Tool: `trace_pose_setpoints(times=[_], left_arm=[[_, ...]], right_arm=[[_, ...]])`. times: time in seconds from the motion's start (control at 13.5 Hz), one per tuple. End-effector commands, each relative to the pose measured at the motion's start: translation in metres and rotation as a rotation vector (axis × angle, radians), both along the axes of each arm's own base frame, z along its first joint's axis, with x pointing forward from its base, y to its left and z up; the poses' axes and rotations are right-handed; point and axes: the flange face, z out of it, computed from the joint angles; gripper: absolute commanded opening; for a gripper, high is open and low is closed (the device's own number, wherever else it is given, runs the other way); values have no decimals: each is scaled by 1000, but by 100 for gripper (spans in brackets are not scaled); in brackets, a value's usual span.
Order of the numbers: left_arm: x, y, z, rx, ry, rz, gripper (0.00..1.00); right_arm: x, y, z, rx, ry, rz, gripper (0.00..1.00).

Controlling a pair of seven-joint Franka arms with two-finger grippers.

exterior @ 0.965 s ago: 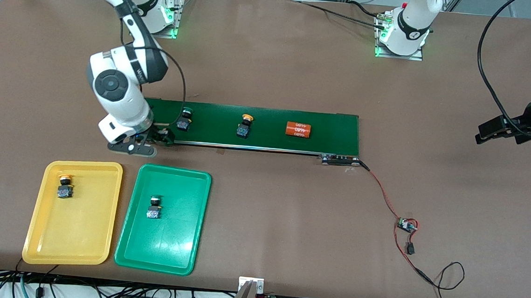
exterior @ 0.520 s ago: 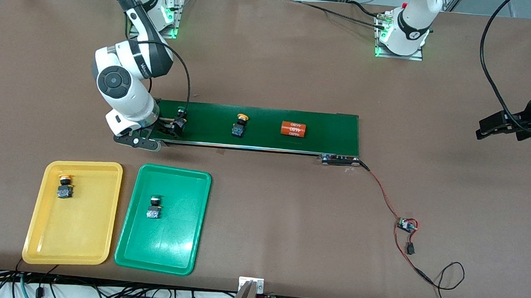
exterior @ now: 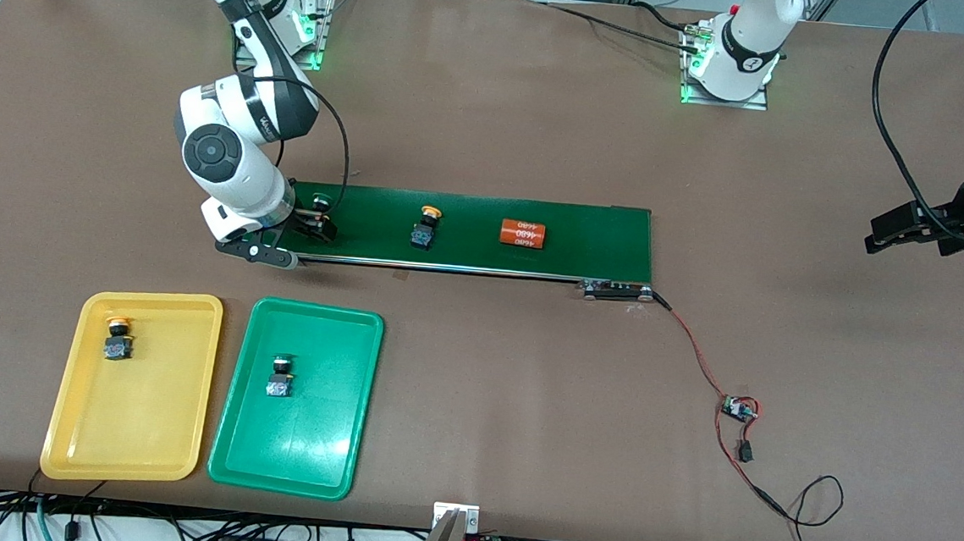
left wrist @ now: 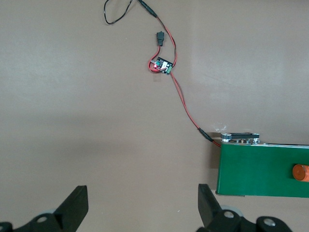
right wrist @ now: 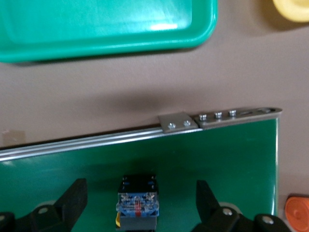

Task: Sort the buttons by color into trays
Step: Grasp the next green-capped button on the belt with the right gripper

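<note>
Right gripper [right wrist: 137, 208] fingers [right wrist: 72, 198] are spread astride the green button [right wrist: 138, 202] on the conveyor belt [exterior: 534, 257], evidently for pickup toward the green tray [exterior: 358, 398]. Left gripper [left wrist: 142, 205] is held spread, waiting over bare worktop [exterior: 792, 199].

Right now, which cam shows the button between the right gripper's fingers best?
Right wrist view: the green button sits centered between the open right gripper fingers. Front view shows it mostly hidden by the arm. Left wrist view misses it.

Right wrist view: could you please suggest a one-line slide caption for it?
Open right tool straddling a button on the conveyor belt, green tray beside the belt.
</note>
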Motion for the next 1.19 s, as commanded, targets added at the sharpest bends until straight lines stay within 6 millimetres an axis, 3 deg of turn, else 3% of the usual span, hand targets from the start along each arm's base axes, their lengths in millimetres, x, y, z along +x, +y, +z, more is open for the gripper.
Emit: trace_pose_setpoints(times=[0.0,0.3,0.45,0.74,1.11], left_arm=[[-4,3,2,30,3,-24,100],[-13,3,-4,31,8,-26,100],[-15,3,-7,33,2,-26,100],[-31,-3,-11,38,-32,-36,100],[-37,-12,-7,34,8,-45,100]], right_arm=[[-9,0,-8,3,18,-11,98],[-10,-1,-16,2,35,-9,55],[-10,-2,-19,3,41,-9,40],[1,-7,-4,8,22,1,26],[60,-11,79,29,-8,29,26]])
